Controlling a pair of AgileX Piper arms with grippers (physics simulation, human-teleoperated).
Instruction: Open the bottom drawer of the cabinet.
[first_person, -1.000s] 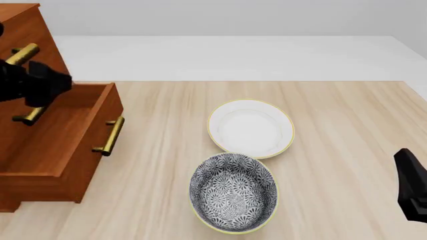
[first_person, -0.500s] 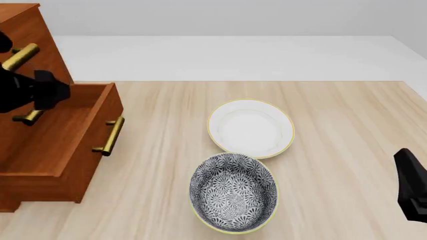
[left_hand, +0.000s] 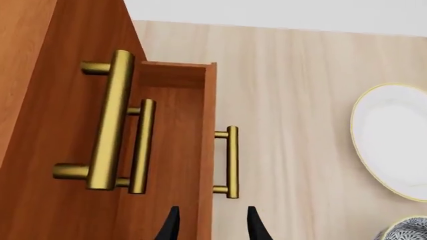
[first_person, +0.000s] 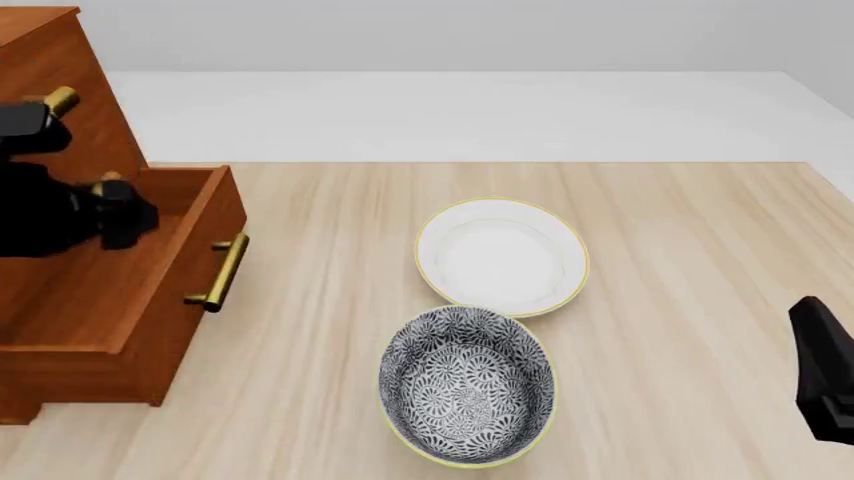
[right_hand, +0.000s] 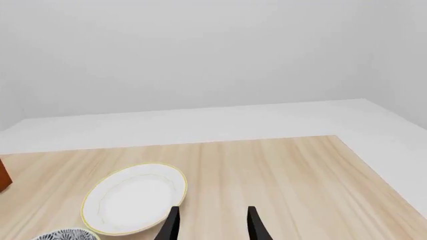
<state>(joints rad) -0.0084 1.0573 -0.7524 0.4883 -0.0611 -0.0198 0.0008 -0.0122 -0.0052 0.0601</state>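
A pale wood-grain surface (first_person: 694, 240) carries three things. At its left edge stands the cabinet (first_person: 54, 90), reddish-brown wood, with the bottom drawer (first_person: 127, 290) pulled out over the surface, its brass bar handle (first_person: 220, 272) facing the bowls. Near the middle lies a shallow white plate (first_person: 502, 257) with a thin yellow rim. Just in front of it, rims almost meeting, sits a deeper bowl (first_person: 467, 384) patterned in grey and white.

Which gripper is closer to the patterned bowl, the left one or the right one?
Right. The right gripper hangs at the table's right edge, level with the patterned bowl. The left gripper is farther away, over the open bottom drawer.
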